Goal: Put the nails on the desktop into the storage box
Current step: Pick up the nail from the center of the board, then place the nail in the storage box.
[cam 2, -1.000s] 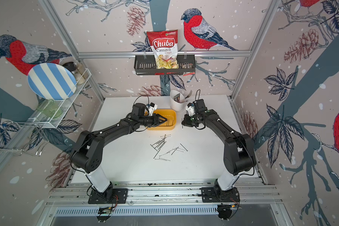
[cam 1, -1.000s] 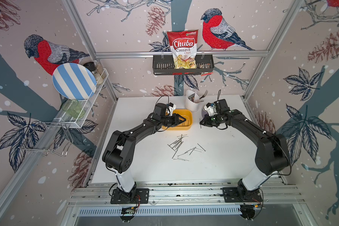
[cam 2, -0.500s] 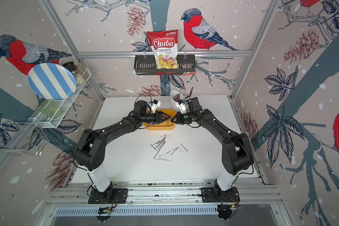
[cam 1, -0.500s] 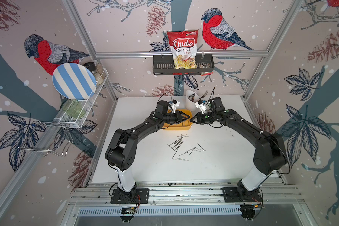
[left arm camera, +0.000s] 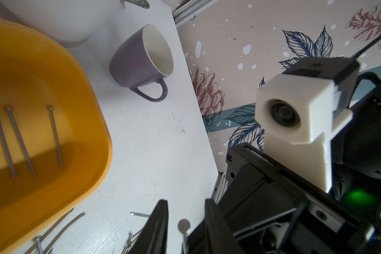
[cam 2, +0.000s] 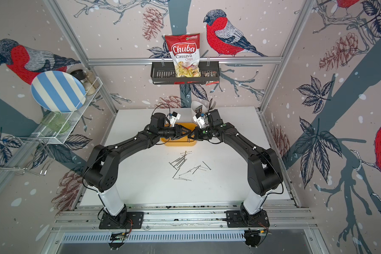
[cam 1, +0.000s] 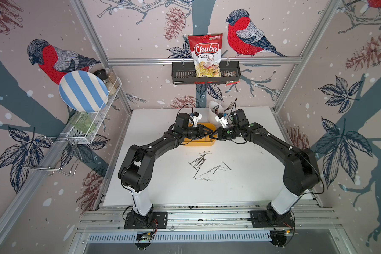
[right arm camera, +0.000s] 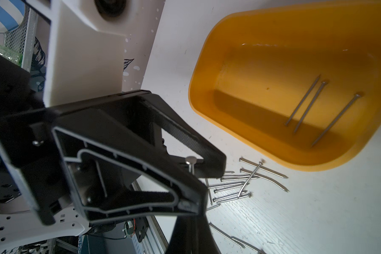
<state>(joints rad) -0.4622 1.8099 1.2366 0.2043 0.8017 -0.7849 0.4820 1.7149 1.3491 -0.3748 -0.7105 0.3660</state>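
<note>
**Nail caught between both grippers at the storage box**

I see both arms reaching in from either side. Their tips meet nose to nose at the right end of the storage box (cam 1: 198, 144), which sits at the far middle of the desktop (cam 1: 163, 189). The right gripper (right arm camera: 190, 228) is clenched tight, and an upright nail (left arm camera: 183, 225) stands in the air at its tip, head on top. I read the nail as pinched there, though the exact contact is hidden behind a finger of the other gripper. The left gripper (left arm camera: 185, 205) has its jaws parted and set astride that nail. The left wrist view shows a gap on each side of the head, so it grasps nothing. Whether the nail hangs over the box's hollow or just off its rim I cannot tell.

On the floor of the box lie three nails (right arm camera: 310, 105), roughly parallel, two close together and one a little apart. The loose nails (cam 1: 201, 163) are scattered on the desktop just in front of the box. A tight crossed bundle lies nearer the box, and a looser spread lies further toward the arm bases. A purple mug (left arm camera: 136, 63) sits on the desktop beside the box without touching it. A white cutlery holder (cam 1: 213, 107) with a fork (cam 1: 229, 106) stands behind the box's right end.
</note>
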